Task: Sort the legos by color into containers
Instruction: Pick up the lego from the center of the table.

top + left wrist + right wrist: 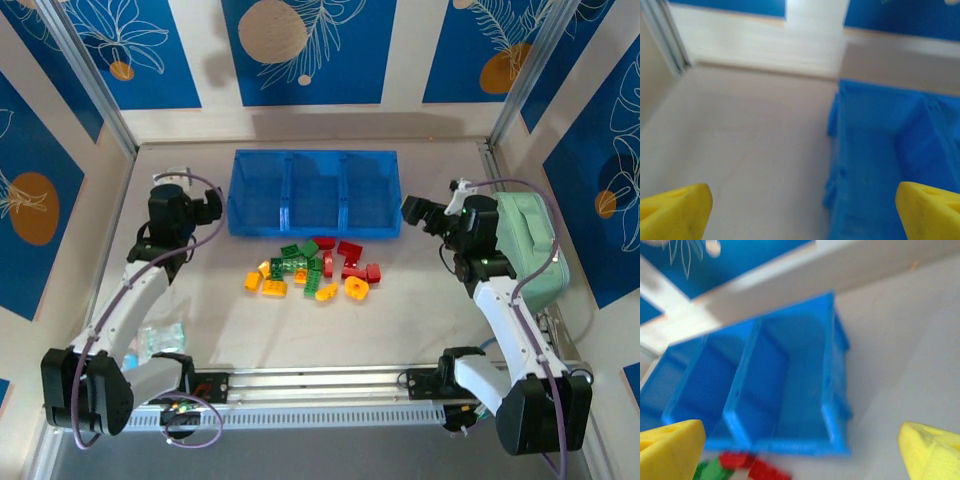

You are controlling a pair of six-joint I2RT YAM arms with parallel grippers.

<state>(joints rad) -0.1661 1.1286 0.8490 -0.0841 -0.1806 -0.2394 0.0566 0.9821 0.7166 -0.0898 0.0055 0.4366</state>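
Legos: loose in one tight cluster on the worktop, just in front of the tray's near wall, many touching or overlapping.
Tray: one blue piece with three adjoining compartments; no brick lies in any of them, so I judge the sort not yet begun.
Left fingers: spread wide and holding nothing, above bare worktop just beside the tray's left end wall.
Right fingers: spread wide and holding nothing, near the tray's right front corner, with a few red and green bricks low in the wrist view.
Risk, mixed grab: wide fingers closing in so dense a pile could catch two colours at once or shove neighbours apart.
Risk, slip: a small studded brick pinched off-centre could pop free.
Risk, wrong bin: the walls are low, so a brick dropped on a divider could bounce across.
Risk, tray shift: the left fingers sit close enough to nudge the tray.
Risk, arms: both reaching into one pile could meet.
Count, compartments: three.
Count, red bricks: about five.
Count, green bricks: about five.
Count, yellow-orange bricks: about six; overlaps leave the totals uncertain.
Count, mint-green case: one, at the right edge.
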